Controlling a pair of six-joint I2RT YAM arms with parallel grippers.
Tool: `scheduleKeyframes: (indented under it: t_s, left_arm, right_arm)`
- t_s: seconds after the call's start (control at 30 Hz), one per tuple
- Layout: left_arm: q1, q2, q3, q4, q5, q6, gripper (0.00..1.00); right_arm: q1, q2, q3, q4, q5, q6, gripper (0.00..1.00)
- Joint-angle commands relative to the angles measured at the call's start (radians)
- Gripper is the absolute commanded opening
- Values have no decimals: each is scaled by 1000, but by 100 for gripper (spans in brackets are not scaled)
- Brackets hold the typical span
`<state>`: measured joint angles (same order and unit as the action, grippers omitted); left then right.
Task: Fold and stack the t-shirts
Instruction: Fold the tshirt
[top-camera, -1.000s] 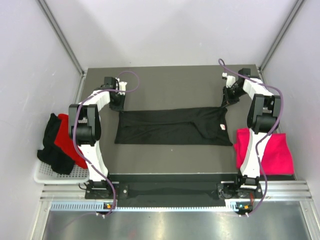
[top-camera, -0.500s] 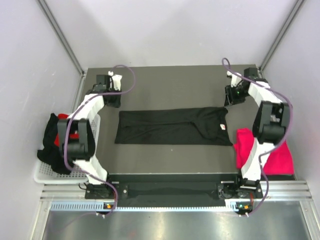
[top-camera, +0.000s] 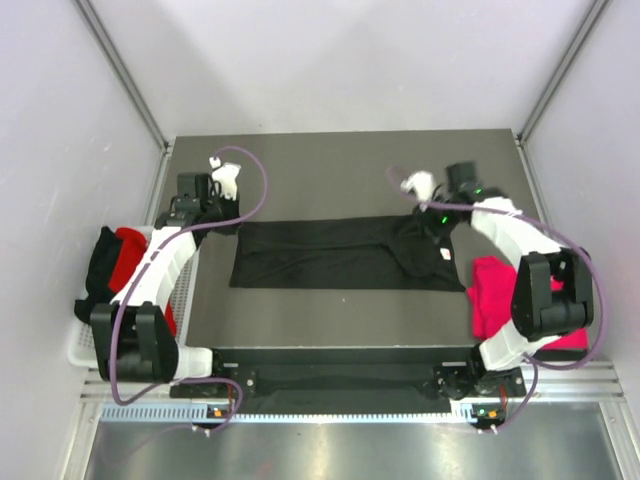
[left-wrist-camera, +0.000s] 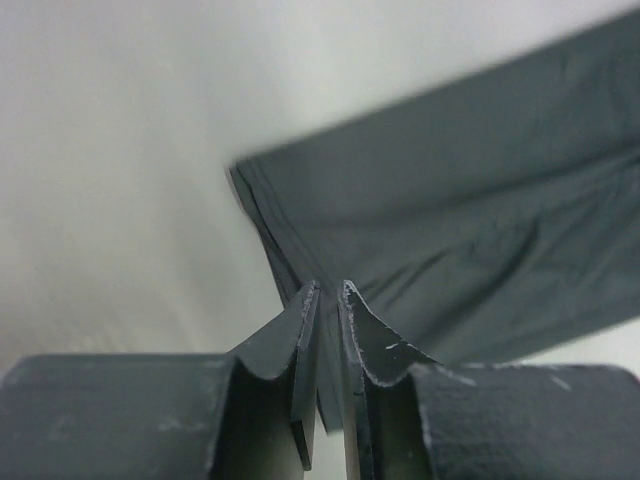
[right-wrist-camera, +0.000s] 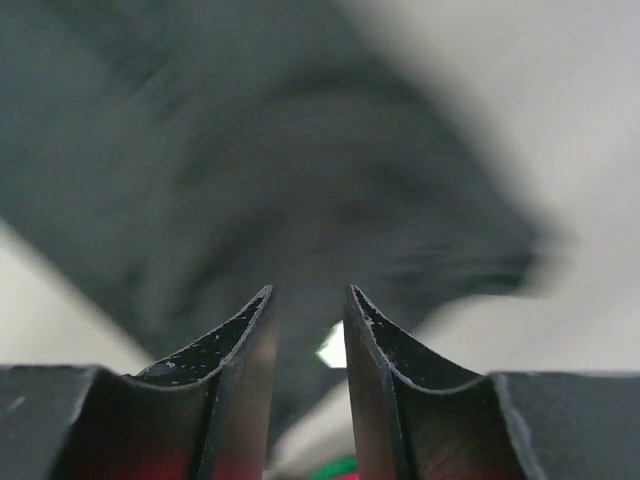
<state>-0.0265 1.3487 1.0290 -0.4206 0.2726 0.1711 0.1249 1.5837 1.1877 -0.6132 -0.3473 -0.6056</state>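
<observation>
A black t-shirt (top-camera: 340, 252), folded into a long strip with a small white tag (top-camera: 444, 254) at its right end, lies flat across the middle of the table. My left gripper (top-camera: 222, 214) hovers at the shirt's far-left corner. In the left wrist view its fingers (left-wrist-camera: 327, 295) are almost together, with nothing between them, above the shirt's left edge (left-wrist-camera: 450, 230). My right gripper (top-camera: 428, 218) is over the shirt's right end. In the blurred right wrist view its fingers (right-wrist-camera: 308, 300) stand a little apart and empty above the black cloth (right-wrist-camera: 250, 180). A bright pink shirt (top-camera: 492, 290) lies at the table's right edge.
A white wire basket (top-camera: 85, 348) sits off the table's left edge and holds red cloth (top-camera: 130, 250) and black cloth (top-camera: 100, 275). Grey walls close in the table on three sides. Purple cables loop over both arms.
My right gripper has moved left from the far-right corner to over the shirt's right end. My left arm's elbow has swung out to the left, while its gripper stayed near the far-left corner.
</observation>
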Motion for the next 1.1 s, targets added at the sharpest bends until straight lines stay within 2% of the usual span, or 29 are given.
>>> scheduleKeyframes:
  t_s: [0.0,0.2,0.4,0.7,0.9,1.07]
  left_arm:
    - [-3,-77,5,-19,2,31,17]
    - [-3,-125,-38,-14,11,15,18]
    - [-3,-129,-32,-15,14,8,18]
    - [-3,-131,-38,-15,17,1,18]
    - [-3,-131,-50,-6,13,-1,18]
    - [-3,-125,-52,0,10,-1,18]
  right_arm:
    - [97,-92,-109,-31,53,-127,33]
    - [228,-194,-212,1,181,-128,36]
    - [280,-208,-238,1,199,-125,36]
    - [374,-136,-303,69,286,-125,33]
    - [398,-87,-297,113,376,-137,33]
    - [403,-50,-290,118,390,-143,33]
